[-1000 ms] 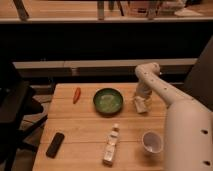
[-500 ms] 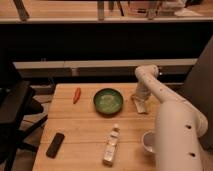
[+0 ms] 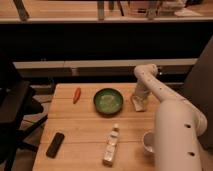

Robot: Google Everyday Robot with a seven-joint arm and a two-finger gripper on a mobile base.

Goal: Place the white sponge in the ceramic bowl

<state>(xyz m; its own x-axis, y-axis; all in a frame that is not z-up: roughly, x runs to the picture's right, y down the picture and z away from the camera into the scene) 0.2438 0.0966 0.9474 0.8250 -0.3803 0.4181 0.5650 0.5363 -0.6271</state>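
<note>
Sponge (image 3: 138, 106): small flat white block, much smaller than the ceramic bowl (image 3: 108, 100). It sits on the table (image 3: 85, 125) just right of the bowl, near the table's right edge. End effector (image 3: 139, 100) is down right at it; grasping or released, cannot tell. Bowl is round and shallow with a dark green rim and a lighter mottled inside, toward the far edge. Red chili (image 3: 77, 95) lies left of the bowl. Pale bottle (image 3: 111, 146) lies near-centre. White cup (image 3: 148, 140) is near-right, partly behind the arm. Dark block (image 3: 55, 144) is near-left. Bare wood shows between bowl and bottle.
</note>
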